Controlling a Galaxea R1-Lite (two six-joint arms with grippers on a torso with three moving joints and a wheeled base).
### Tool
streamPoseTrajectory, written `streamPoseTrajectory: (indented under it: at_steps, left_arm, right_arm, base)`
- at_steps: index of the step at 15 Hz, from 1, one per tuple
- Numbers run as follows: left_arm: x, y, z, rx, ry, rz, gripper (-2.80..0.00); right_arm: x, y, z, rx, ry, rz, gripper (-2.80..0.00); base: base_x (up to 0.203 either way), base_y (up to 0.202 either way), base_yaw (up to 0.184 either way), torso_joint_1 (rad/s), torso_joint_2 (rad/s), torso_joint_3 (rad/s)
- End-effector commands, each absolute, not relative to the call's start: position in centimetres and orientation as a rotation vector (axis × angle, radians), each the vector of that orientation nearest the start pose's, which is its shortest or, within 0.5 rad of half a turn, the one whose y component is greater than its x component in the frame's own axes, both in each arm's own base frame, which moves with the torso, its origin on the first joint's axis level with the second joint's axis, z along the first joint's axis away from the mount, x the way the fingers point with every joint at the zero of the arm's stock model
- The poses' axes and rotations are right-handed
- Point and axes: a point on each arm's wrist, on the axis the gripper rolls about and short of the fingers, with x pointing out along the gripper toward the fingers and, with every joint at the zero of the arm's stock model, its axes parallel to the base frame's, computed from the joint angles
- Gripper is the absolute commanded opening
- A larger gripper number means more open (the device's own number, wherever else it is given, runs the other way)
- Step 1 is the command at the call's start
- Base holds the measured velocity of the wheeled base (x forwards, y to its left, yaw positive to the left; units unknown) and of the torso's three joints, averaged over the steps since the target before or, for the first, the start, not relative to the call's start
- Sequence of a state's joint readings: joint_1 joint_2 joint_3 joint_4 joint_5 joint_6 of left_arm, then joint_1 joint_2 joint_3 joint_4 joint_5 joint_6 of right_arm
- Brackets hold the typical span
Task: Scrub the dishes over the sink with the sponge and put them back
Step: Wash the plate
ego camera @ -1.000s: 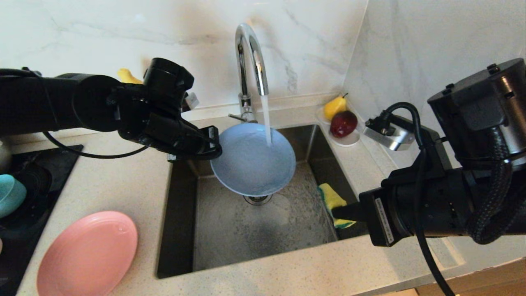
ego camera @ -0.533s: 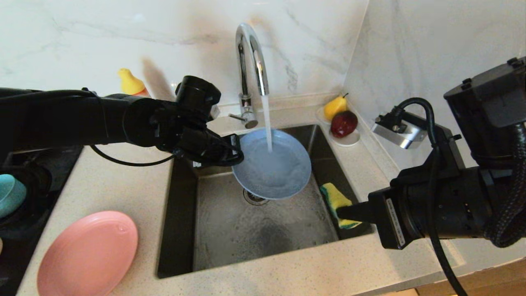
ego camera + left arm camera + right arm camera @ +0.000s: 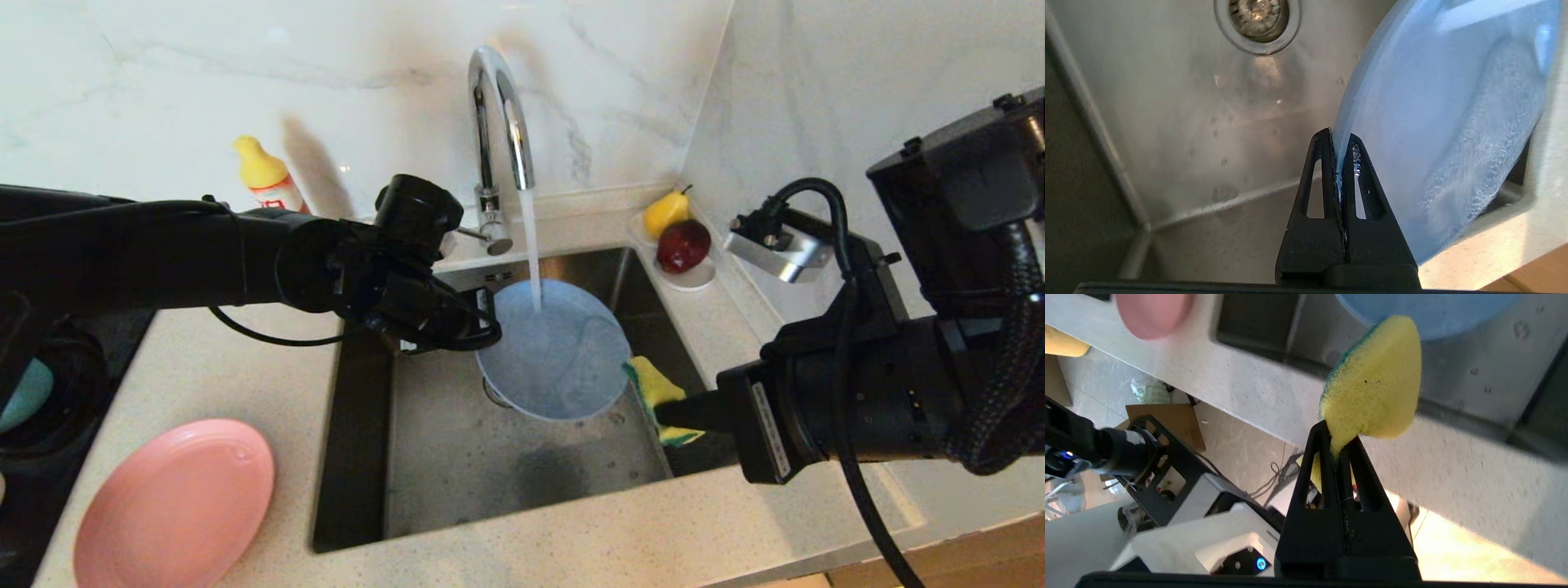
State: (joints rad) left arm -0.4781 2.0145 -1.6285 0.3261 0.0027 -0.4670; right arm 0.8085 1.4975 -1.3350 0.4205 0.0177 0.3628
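Over the steel sink (image 3: 457, 482) my left gripper (image 3: 487, 320) is shut on the rim of the grey-blue plate (image 3: 559, 351), which tilts under the tap's running water; foam covers part of its face (image 3: 1453, 134). In the left wrist view the jaws (image 3: 1340, 141) pinch the plate's edge. From the right, my right gripper (image 3: 665, 412) is shut on the tail of the yellow sponge (image 3: 653, 388), whose body (image 3: 1376, 379) meets the plate's right edge. The salmon-pink plate (image 3: 175, 506) lies on the counter at front left. A teal bowl (image 3: 24, 392) shows partly at the far left.
The chrome gooseneck tap (image 3: 494, 122) runs water at the back of the sink. A white saucer (image 3: 690, 278) with a yellow pear (image 3: 665, 211) and a red apple (image 3: 684, 245) stands back right. A yellow-capped bottle (image 3: 263, 175) stands by the wall. A black stovetop (image 3: 49, 408) lies far left.
My left gripper has carried the grey-blue plate rightwards and down into the sink. The sponge in my right gripper now meets the plate's right edge.
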Motion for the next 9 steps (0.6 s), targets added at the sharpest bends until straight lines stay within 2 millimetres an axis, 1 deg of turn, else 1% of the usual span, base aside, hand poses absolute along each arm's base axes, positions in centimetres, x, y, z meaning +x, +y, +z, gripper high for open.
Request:
streamPoseTrajectory:
  at_steps: [1,2,5,7,8,9]
  left_arm:
    - [34.1,-17.6,21.3,-0.260,0.780,-0.262,-2.80]
    - [33.3,-17.1,21.9,-0.251,0.749,-0.239,-2.80]
    - [31.6,-14.8,23.9,-0.180,0.590,-0.147,-2.80]
    - [30.6,-13.6,25.3,-0.125,0.489,-0.110,-2.80]
    - [30.1,-12.9,25.8,-0.090,0.447,-0.087,-2.80]
    - [29.8,-12.1,25.9,-0.052,0.420,-0.059,-2.80]
  right_arm:
    - [17.7,18.7,29.2,0.101,0.697,0.699,-2.80]
    - [17.8,19.2,29.5,0.107,0.697,0.726,-2.80]
    - [17.4,20.4,29.2,0.095,0.717,0.773,-2.80]
    - [17.4,20.6,28.8,0.090,0.732,0.774,-2.80]
    - [17.4,20.6,28.6,0.088,0.740,0.772,-2.80]
    - [17.4,20.6,28.4,0.085,0.747,0.770,-2.80]
  base:
    - [0.000,0.000,0.000,0.000,0.00,0.000]
    - [0.000,0.000,0.000,0.000,0.00,0.000]
    - [0.000,0.000,0.000,0.000,0.00,0.000]
    - [0.000,0.000,0.000,0.000,0.00,0.000]
    - [0.000,0.000,0.000,0.000,0.00,0.000]
    - [0.000,0.000,0.000,0.000,0.00,0.000]
